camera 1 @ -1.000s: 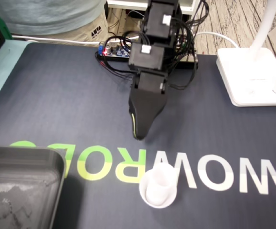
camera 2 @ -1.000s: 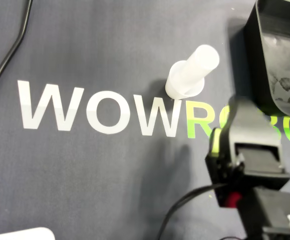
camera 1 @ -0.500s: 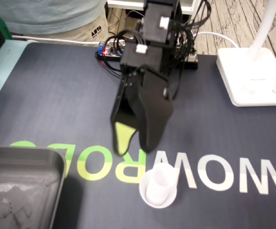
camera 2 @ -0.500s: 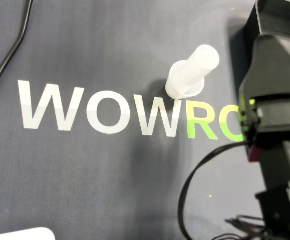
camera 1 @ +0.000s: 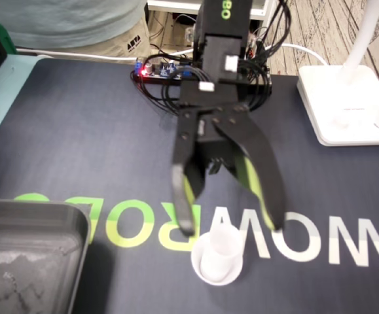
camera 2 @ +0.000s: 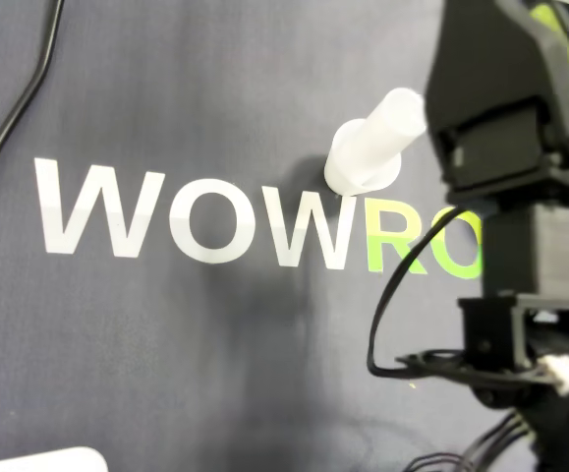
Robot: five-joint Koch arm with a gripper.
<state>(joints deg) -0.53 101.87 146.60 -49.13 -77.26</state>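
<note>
Claw (camera 1: 232, 227) spread around white cup (camera 1: 216, 263); tips hidden overhead.

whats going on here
A small robot arm is going for a white cup that stands upright on a dark mat. Its fingers are spread wide open and hang close by the cup, one tip to each side of it in the fixed view, but nothing is gripped yet. A grey tray sits off to the left in that view.
</note>
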